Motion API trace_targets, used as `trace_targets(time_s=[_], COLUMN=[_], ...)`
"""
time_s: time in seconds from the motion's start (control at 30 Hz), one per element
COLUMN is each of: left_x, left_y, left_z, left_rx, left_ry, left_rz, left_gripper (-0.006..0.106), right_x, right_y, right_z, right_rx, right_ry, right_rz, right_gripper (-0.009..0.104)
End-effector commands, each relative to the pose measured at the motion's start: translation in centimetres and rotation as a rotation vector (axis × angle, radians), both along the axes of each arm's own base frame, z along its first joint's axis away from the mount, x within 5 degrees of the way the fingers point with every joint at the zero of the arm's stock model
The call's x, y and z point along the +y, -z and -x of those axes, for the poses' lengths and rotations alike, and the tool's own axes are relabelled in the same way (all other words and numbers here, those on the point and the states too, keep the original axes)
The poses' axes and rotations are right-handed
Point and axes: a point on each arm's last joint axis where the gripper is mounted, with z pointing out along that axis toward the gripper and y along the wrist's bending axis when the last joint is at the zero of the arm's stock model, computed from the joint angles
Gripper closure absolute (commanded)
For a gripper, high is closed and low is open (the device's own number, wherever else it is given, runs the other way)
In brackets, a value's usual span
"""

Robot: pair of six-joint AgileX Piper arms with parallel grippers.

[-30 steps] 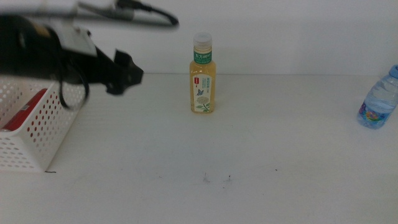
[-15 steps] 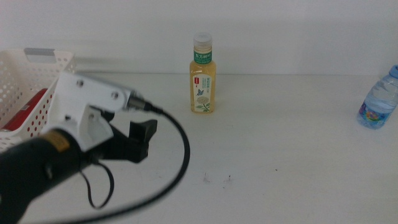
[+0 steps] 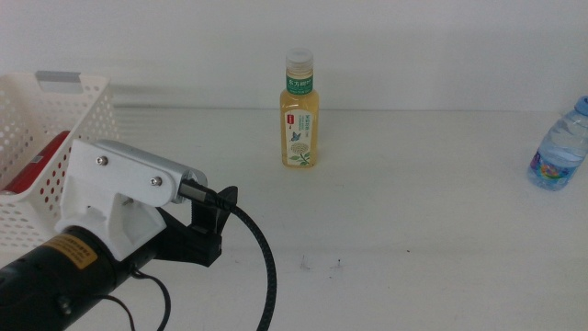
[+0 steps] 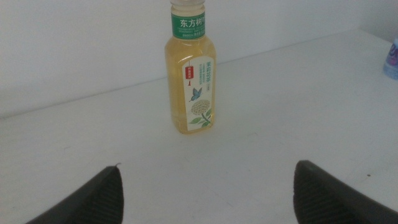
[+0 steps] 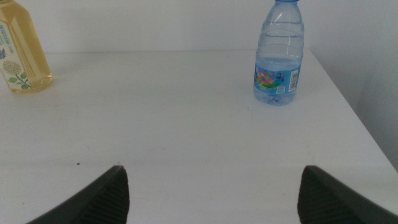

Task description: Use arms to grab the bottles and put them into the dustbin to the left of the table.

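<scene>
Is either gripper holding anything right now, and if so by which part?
Nothing is held. The left gripper is open, facing the upright tea bottle; the right gripper is open, empty, short of the water bottle.

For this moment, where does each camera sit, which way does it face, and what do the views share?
Middle view: above the table, looking forward and down; left arm and pincer near the dustbin.
Left wrist view: on the left wrist, facing the tea bottle; own open jaws at the bottom.
Right wrist view: on the right wrist, facing the water bottle; own open jaws at the bottom.
Shared: all three show both bottles.
</scene>
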Motion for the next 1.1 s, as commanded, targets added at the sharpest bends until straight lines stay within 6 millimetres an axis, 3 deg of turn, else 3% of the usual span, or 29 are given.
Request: trace_targets(time_s=[0.0, 0.27, 0.67, 1.07], left_x=[0.1, 0.0, -2.4, -7.4], left_y=[-0.2, -0.2, 2.6, 4.4], left_z=[0.1, -0.1, -2.1, -8.0], left_rx=[-0.011, -0.045, -0.066, -0.035], left_ry=[-0.009, -0.006, -0.005, -0.001], left_rz=[0.024, 0.006, 0.017, 0.004], left_gripper=[0.007, 0.007, 0.007, 0.007], right_x=[0.0, 0.0, 0.0, 0.0], right_y=[0.0, 0.0, 0.0, 0.0], right_z=[0.0, 0.0, 0.0, 0.0], right_rx=[-0.014, -0.014, -0.014, -0.014], right_ry=[0.004, 0.004, 0.004, 0.004], right_rz=[0.012, 0.012, 0.012, 0.012], right_gripper=[0.009, 0.009, 0.009, 0.009])
